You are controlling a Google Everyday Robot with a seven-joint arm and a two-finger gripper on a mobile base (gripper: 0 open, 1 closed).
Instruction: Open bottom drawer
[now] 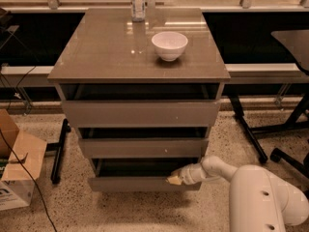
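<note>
The bottom drawer (pixel 135 183) is the lowest of three grey-taupe fronts on the cabinet. It stands pulled out a little, with a dark gap above its front panel. My gripper (pixel 175 179) comes in from the lower right on a white arm. Its yellowish tip sits at the top edge of the bottom drawer's front, right of centre, touching or hooked over the edge. The middle drawer (pixel 142 148) with a small white speck and the wider top drawer (pixel 140 113) are above it.
A white bowl (pixel 169 45) and a bottle (pixel 138 3) stand on the cabinet top (pixel 96 52). A cardboard box (pixel 14 170) sits on the floor at left. Black chair or stand legs (pixel 251 134) are at right, a black leg (pixel 60 149) at left.
</note>
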